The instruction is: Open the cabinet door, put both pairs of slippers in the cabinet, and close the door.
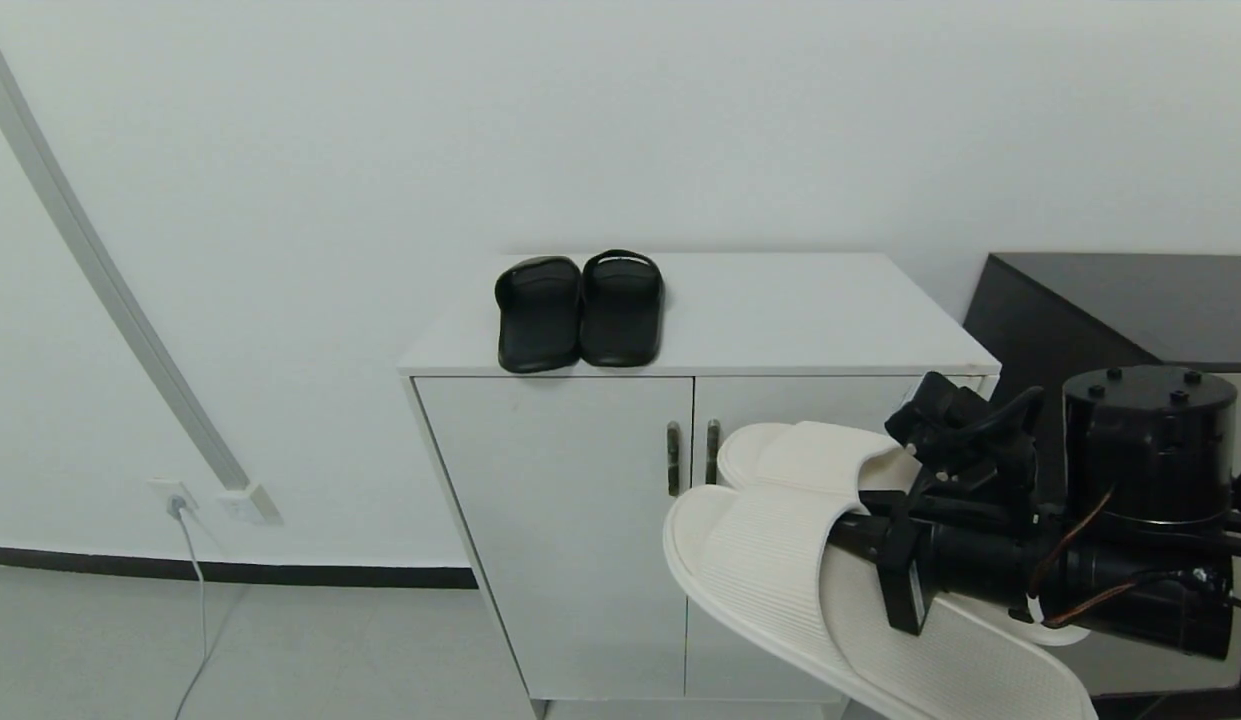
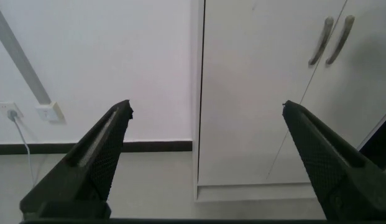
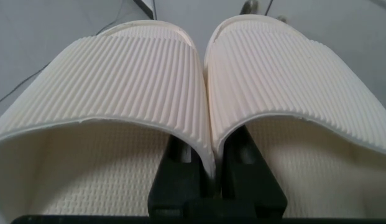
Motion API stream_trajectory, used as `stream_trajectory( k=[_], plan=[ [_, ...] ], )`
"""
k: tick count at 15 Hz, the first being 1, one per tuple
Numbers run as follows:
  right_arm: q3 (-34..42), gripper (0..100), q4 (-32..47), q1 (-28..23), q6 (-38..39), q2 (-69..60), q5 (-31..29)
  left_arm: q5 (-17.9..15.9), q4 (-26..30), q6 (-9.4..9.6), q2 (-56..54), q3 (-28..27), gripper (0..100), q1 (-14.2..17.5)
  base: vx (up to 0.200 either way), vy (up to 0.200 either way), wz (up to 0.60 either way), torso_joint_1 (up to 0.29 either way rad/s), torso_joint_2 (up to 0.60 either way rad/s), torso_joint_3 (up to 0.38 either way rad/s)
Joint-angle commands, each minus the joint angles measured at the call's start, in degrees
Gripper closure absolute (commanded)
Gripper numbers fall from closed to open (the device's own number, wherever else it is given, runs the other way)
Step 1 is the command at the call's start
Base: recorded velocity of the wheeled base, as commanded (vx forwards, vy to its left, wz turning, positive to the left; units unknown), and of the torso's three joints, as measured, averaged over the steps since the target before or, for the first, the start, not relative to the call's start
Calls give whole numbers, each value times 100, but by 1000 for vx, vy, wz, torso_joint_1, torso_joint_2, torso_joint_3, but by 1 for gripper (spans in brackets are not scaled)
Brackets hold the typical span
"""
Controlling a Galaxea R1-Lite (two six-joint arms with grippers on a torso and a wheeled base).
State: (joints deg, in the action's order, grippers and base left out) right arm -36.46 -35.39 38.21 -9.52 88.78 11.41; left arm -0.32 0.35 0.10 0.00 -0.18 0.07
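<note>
White slippers (image 1: 780,560) held up in front of the shut cabinet (image 1: 570,520), black slippers (image 1: 580,310) on its top.

In the head view's lower right, the right gripper (image 1: 852,522) has one finger inside each white slipper and pinches their two inner strap walls together. The pair covers part of the right door, just right of the two handles (image 1: 673,458) at centre. The black slippers sit side by side at the cabinet top's front left edge, the rest of the top bare. A dark table (image 1: 1130,300) stands close on the right. On the left, open floor (image 1: 280,650) runs to a wall socket (image 1: 172,497) with a hanging cable (image 1: 195,610). The left gripper (image 2: 206,107) is spread wide, holding nothing, low before the cabinet's left door.
</note>
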Motion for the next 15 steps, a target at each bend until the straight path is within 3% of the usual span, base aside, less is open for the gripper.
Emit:
stream_trajectory(
  k=[1, 15],
  plan=[
    [16, 100, -3, 3, -6, -10, 2, 5, 0, -1, 0, 1, 0, 1, 0, 0, 0, -193, 505, 320],
    [95, 100, -12, 38, -15, -10, -7, 5, 0, -1, 0, 1, 0, 1, 0, 0, 0, -133, 475, 339]
  ],
)
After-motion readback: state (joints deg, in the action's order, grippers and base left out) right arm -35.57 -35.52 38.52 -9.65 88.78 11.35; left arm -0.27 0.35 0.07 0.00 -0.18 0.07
